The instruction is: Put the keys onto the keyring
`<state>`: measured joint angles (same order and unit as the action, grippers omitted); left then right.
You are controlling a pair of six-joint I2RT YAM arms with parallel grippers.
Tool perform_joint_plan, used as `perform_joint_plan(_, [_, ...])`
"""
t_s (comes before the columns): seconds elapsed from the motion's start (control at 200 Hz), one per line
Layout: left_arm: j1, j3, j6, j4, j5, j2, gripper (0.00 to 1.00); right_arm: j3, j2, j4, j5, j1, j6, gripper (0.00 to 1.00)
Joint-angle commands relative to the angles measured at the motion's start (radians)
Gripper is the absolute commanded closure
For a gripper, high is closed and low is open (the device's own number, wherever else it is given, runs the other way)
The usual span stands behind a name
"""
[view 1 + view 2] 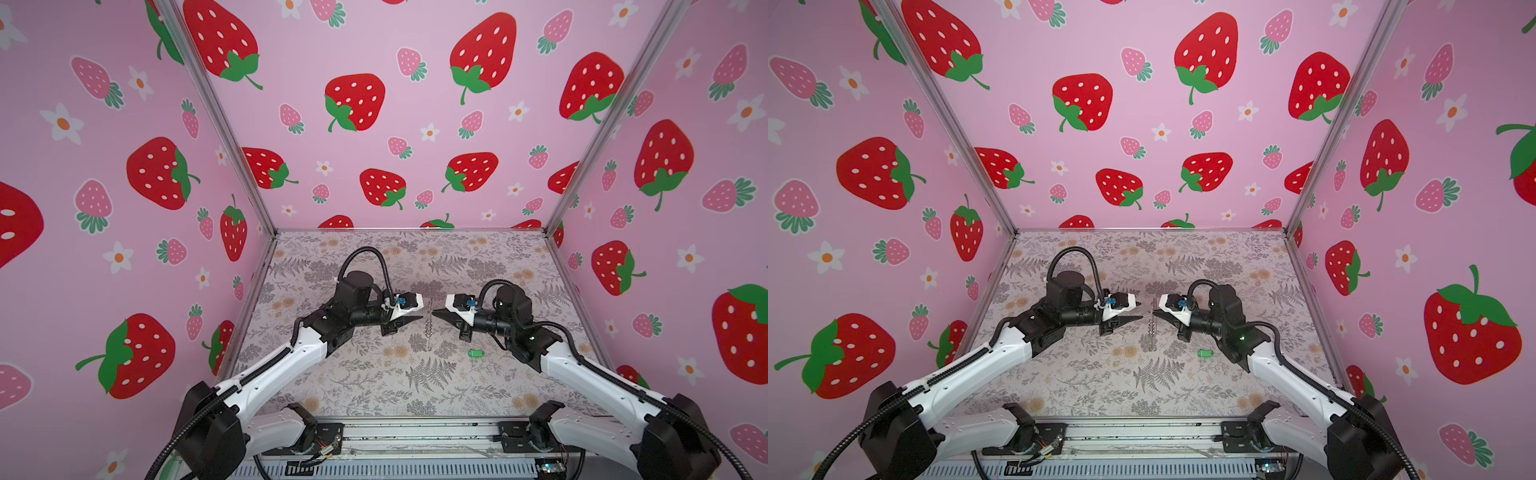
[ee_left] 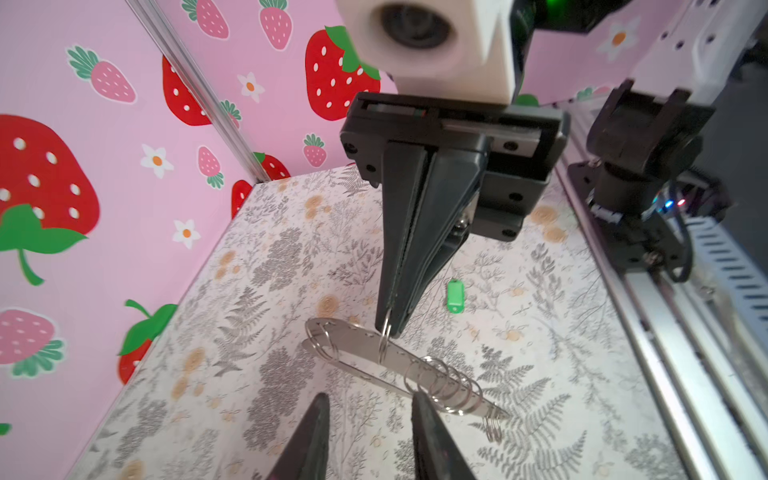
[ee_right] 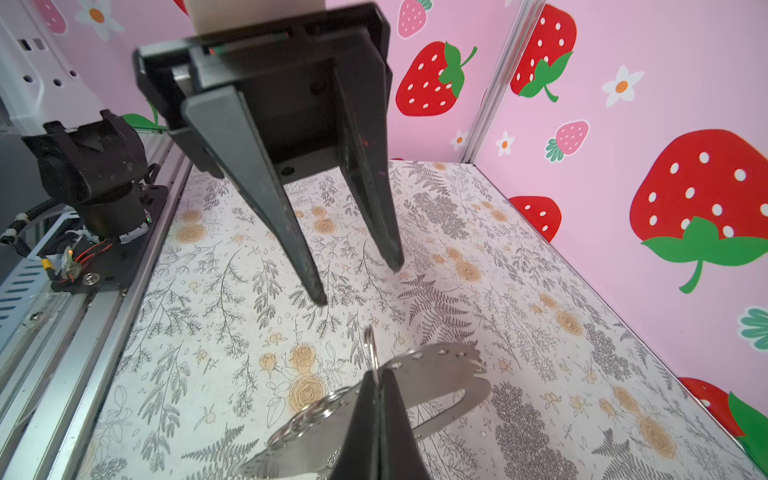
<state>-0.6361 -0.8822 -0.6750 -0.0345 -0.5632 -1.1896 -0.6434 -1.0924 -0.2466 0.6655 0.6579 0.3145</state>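
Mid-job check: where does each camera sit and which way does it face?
Top views: above and behind left arm and right arm, looking forward and down at keyring and green tag.
Left wrist: on left arm, faces right gripper, shut on a keyring ring; own fingers show.
Right wrist: on right arm, faces open left gripper; own fingers show.
Wrist views share the keyring.

Strawberry-papered booth
Pink walls (image 1: 395,124) printed with strawberries and daisies, joined by metal corner posts (image 1: 224,124), enclose a grey fern-and-rose patterned surface (image 1: 374,374).
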Motion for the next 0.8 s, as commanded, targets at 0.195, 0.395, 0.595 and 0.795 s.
perform_joint_plan(0.195, [-0.087, -0.091, -0.123, -0.078, 0.218, -0.016, 0.67, -0.079, -0.015, 0.094, -0.009, -0.003, 0.042, 1.0])
perform_joint_plan(0.395, [-0.12, -0.123, -0.128, -0.087, 0.266, -0.046, 0.71, -0.095, -0.022, 0.133, -0.018, -0.003, 0.045, 1.0])
perform_joint_plan(0.595, [-0.146, -0.153, -0.144, -0.123, 0.295, -0.069, 0.73, -0.107, -0.025, 0.146, -0.017, -0.003, 0.046, 1.0])
perform_joint_plan(0.795, [-0.156, -0.176, -0.141, -0.143, 0.306, -0.09, 0.77, -0.113, -0.028, 0.159, -0.018, -0.003, 0.052, 1.0])
